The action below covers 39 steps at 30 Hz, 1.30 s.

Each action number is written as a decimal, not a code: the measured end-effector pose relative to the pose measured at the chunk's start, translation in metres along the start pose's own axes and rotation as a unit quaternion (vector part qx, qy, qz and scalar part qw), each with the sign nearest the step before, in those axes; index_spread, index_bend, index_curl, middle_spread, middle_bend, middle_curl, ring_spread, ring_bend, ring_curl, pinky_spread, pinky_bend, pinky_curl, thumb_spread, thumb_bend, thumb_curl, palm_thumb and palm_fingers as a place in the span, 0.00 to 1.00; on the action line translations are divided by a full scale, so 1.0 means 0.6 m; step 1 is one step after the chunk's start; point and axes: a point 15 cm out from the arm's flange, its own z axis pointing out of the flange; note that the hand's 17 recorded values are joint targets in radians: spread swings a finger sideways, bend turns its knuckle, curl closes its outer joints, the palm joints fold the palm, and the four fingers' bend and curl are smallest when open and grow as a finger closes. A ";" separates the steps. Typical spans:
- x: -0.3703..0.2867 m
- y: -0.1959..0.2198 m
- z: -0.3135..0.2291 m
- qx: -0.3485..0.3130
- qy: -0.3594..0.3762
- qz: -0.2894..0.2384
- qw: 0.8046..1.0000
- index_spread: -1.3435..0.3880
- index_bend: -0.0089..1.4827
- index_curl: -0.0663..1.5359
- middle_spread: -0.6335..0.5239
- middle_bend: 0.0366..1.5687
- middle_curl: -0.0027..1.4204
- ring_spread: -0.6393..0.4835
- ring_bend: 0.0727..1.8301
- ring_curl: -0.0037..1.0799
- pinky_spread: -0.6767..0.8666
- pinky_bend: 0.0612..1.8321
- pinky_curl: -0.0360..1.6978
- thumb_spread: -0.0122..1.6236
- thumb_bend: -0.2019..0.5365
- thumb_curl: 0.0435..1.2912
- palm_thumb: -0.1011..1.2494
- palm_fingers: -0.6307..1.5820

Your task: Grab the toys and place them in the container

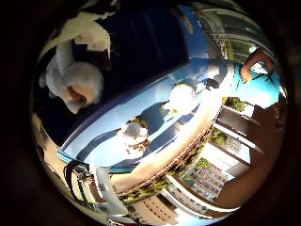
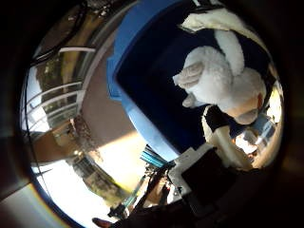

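Note:
A blue container (image 2: 128,81) with a dark blue inside lies under my palm. A white plush toy (image 2: 223,78) with long ears lies inside it; it also shows in the little finger side view (image 1: 75,80). My right hand (image 2: 204,166) is above the container, its white and black fingers beside the plush and not curled round it. Two small white toys (image 1: 136,135) (image 1: 182,94) stand outside the container, next to its light blue wall (image 1: 103,141).
Buildings and trees show past the beige floor beside the container. A person in a teal top (image 1: 259,85) is by the blue table. A railing (image 2: 52,100) shows further off.

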 end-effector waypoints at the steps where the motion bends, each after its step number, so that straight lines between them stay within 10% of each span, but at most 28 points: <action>1: 0.000 0.001 -0.001 0.000 0.000 0.000 1.000 0.53 0.30 0.07 0.62 0.09 0.35 0.81 0.33 0.30 0.71 0.47 0.32 0.65 0.23 0.40 0.68 0.21; 14: 0.070 0.070 -0.072 0.015 -0.010 0.042 0.999 0.54 0.11 0.12 0.69 0.06 0.23 0.84 0.23 0.26 0.74 0.40 0.25 0.64 0.22 0.34 0.64 0.24; 26: 0.351 0.150 -0.117 0.092 0.006 0.171 0.981 0.59 0.11 0.13 0.69 0.08 0.20 0.84 0.21 0.28 0.74 0.37 0.21 0.65 0.23 0.30 0.62 0.26; 39: 0.581 0.124 0.010 0.127 0.027 0.222 0.966 0.62 0.11 0.16 0.67 0.09 0.21 0.83 0.22 0.29 0.74 0.38 0.19 0.65 0.23 0.29 0.61 0.29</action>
